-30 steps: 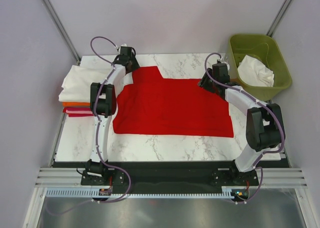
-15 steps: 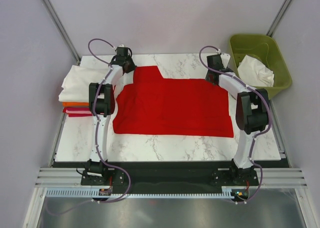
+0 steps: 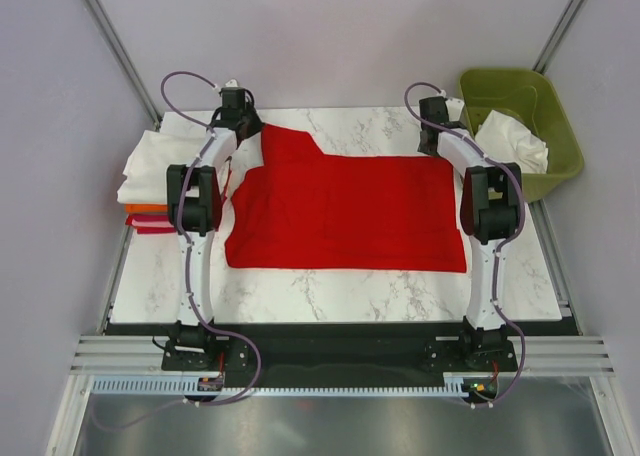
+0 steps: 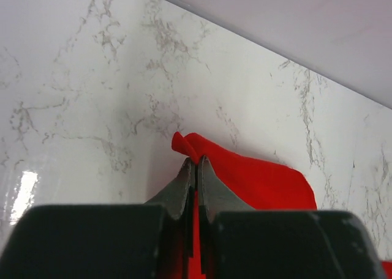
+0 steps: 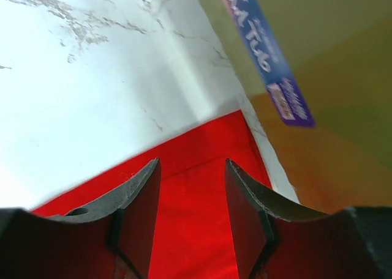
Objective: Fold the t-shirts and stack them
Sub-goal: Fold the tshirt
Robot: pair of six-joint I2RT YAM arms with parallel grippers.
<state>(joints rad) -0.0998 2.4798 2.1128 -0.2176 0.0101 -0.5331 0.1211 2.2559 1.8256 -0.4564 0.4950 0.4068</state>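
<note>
1. The left pincer is seen pressed together, and a fold of the bright red t-shirt is pinched between its fingertips at the shirt's far left corner.
2. Just there the cloth is drawn up into a small peak off the counter, with pale marbled surface shown all around it.
3. Over on the other side, the right pincer is held spread, its two fingers set apart above the far right corner of the same shirt. Whether the cloth is touched by them cannot be told.
4. From above, the red shirt is seen laid out flat across the middle of the counter, reaching from one arm to the other, with its near edge well clear of the arm bases.
5. Both arms are stretched out to the far edge, one at each far corner of the shirt.
6. At the counter's left edge a stack is found: a white t-shirt on top, an orange t-shirt under it, and a dark red t-shirt at the bottom.
7. Off the far right corner an olive-green bin is stood, with a crumpled white cloth lying in it.
8. A blue label is made out on the bin's wall in the right wrist view, blurred but partly readable.
</note>
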